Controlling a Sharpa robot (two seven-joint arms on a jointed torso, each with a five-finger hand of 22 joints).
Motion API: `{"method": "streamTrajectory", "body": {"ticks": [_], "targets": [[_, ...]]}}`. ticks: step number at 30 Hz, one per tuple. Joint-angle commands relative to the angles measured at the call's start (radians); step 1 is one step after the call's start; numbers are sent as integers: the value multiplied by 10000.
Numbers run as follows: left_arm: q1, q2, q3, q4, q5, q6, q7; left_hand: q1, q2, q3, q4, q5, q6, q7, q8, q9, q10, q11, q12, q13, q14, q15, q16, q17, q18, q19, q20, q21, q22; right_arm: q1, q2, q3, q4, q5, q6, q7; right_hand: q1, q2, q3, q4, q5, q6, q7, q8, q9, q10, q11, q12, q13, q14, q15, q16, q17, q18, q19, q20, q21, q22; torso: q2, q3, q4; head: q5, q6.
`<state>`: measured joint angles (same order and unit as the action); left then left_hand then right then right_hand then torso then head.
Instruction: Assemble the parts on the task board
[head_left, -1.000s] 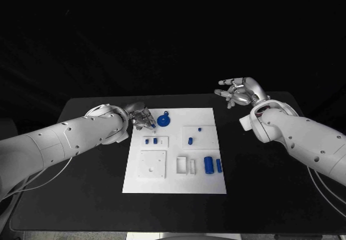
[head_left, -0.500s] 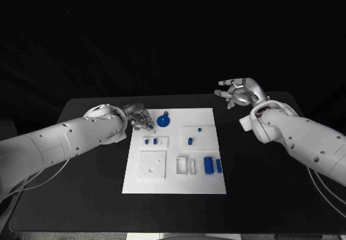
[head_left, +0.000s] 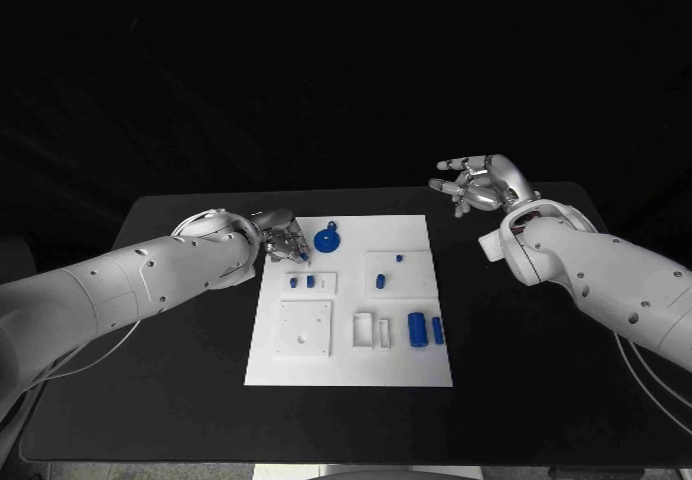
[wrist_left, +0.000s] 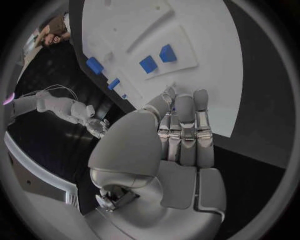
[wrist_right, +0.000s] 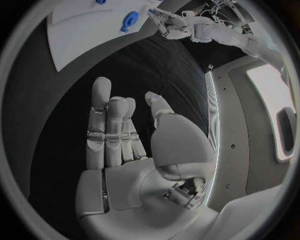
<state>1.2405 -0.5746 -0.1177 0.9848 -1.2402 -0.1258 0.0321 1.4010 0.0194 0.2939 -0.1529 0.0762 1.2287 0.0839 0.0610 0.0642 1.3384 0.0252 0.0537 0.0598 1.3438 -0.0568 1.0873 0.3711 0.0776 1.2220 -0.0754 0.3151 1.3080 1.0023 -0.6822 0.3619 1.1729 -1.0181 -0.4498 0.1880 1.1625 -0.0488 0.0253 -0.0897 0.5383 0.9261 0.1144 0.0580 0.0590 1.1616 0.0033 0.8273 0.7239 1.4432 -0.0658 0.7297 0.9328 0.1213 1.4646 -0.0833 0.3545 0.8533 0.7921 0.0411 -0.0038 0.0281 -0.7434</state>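
On the task board (head_left: 346, 345), the near half carries two blue cylinders (head_left: 418, 329) at about four o'clock from its centre. Farther back, two small blue parts (head_left: 300, 282) stand on a raised white plate at ten o'clock. The left hand (head_left: 281, 243) pinches a small blue peg (head_left: 304, 258) over the far-left corner; its fingertips are partly hidden. The right hand (head_left: 476, 183) hangs spread, empty, beyond the board at one o'clock.

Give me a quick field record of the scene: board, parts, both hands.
board: white task board mid-table
round blue part: at board's far edge
blue cylinder: lying on board's near right area
left hand: over board's far left corner, pinching a small blue part
right hand: off the board, raised, fingers apart, empty
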Motion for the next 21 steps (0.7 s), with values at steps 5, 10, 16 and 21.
{"method": "streamTrajectory", "body": {"ticks": [5,10,16,21], "targets": [[-17,51,-4,37,-231,492,-16,21,37,13,-45,32,102,23,29,22,41,4,46,-2,46,14,-50,10,-9,-59,16,63,203,-9,7,4,8,8,129,97,-88,-21,35,-5,32,60,8,19,15,9,-49,6,-16,-3,-52,-32,-16,22,387,-53,48,-10,-1,-5,9,5,-13],[-19,55,-9,50,-271,590,-44,21,37,13,-45,32,102,23,29,22,41,4,46,-2,46,14,-50,10,-9,-59,16,63,203,-11,5,4,7,8,128,97,-88,-21,35,-5,32,60,8,19,15,9,-49,6,-16,-3,-52,-32,-16,22,387,-53,48,-10,-3,-4,11,5,-3],[-19,68,-13,51,-290,650,-61,21,37,13,-45,32,102,23,29,22,41,4,46,-2,46,14,-50,10,-9,-59,16,63,203,-13,7,4,10,8,129,97,-88,-21,35,-5,32,60,8,19,15,9,-49,6,-16,-3,-52,-32,-16,22,387,-53,48,-10,-3,-5,16,3,-6],[-19,74,-16,40,-300,679,-66,27,41,22,-69,26,98,26,27,21,36,7,46,-3,47,15,-68,14,-4,-70,15,89,203,-13,7,4,6,8,129,98,-88,-21,35,-5,32,60,8,19,15,9,-49,6,-16,-3,-52,-32,-16,22,387,-53,48,-10,-3,3,8,6,-8]]}}
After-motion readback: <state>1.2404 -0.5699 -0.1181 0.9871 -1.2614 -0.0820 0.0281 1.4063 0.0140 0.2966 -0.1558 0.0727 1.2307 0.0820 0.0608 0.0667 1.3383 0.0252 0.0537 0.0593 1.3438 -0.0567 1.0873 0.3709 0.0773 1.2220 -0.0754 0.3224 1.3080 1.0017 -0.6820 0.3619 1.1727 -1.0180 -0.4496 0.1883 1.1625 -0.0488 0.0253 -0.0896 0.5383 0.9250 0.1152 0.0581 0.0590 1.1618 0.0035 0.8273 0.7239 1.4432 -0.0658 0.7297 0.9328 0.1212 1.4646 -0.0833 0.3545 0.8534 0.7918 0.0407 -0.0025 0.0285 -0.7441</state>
